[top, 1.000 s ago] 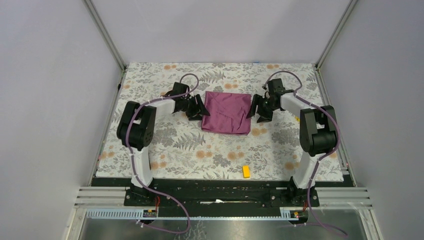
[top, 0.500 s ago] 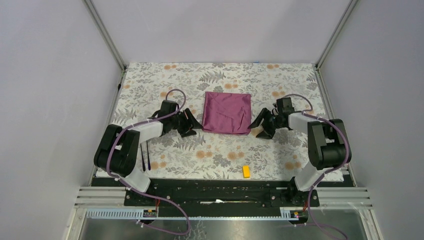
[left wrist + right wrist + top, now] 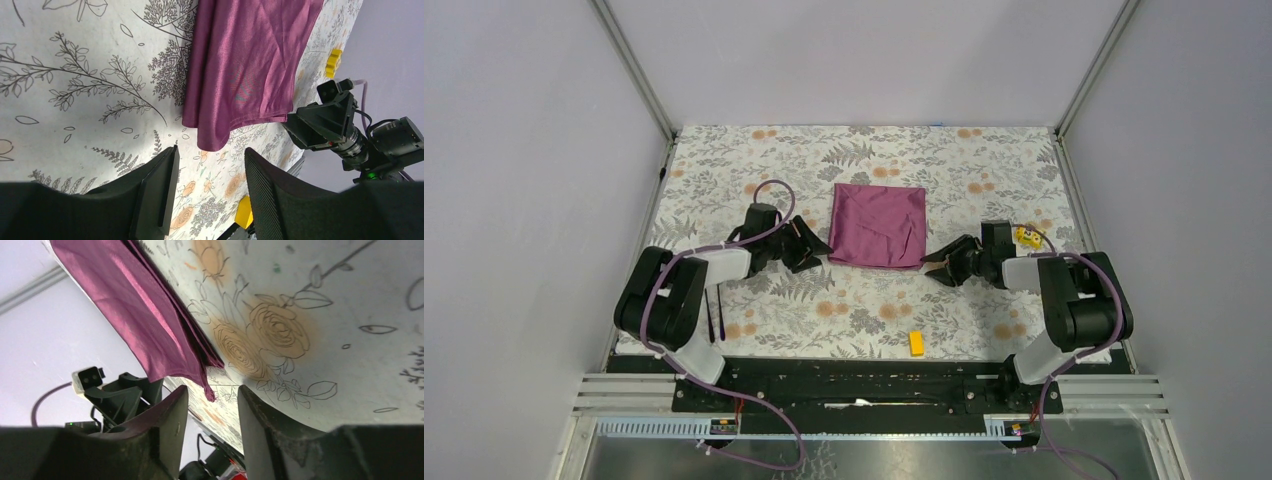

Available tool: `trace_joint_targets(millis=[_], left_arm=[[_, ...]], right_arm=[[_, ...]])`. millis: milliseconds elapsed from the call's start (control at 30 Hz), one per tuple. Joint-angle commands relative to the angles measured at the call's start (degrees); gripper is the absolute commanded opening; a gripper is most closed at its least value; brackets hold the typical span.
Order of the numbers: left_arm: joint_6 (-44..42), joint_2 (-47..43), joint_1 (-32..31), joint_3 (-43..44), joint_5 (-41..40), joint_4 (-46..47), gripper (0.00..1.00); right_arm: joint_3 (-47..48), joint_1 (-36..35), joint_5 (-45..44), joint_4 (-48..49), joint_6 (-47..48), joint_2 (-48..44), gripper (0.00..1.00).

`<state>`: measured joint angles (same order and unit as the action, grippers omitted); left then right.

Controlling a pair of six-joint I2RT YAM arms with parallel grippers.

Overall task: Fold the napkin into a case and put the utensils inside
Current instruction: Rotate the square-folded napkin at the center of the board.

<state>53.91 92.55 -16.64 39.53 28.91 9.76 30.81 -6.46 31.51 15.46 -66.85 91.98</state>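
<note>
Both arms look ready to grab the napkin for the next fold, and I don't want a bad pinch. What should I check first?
1. Left gripper open: ok.
2. Right gripper open: ok.
3. Each pair of fingers lined up with a near corner of the napkin: ok.
4. All cloth layers within the fingers' reach: cannot tell.
5. Utensils off the napkin, beside the left arm: ok.
6. Yellow block clear of the napkin: ok.
</note>
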Motion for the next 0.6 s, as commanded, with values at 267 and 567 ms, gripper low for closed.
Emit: trace_joint_targets(millis=[267,567], left_arm=[[0.61,1.18,0.02,1.78,2.06,4.52,0.52],[-6.07,2.96,-1.53,8.66,-1.74,-5.31,0.51]], right_arm=[[-1.91,-3.54,-3.08,6.34,-12.14,2.85,0.45],[-2.73,-3.91,-5.28,4.53,-12.01,1.25,0.46]])
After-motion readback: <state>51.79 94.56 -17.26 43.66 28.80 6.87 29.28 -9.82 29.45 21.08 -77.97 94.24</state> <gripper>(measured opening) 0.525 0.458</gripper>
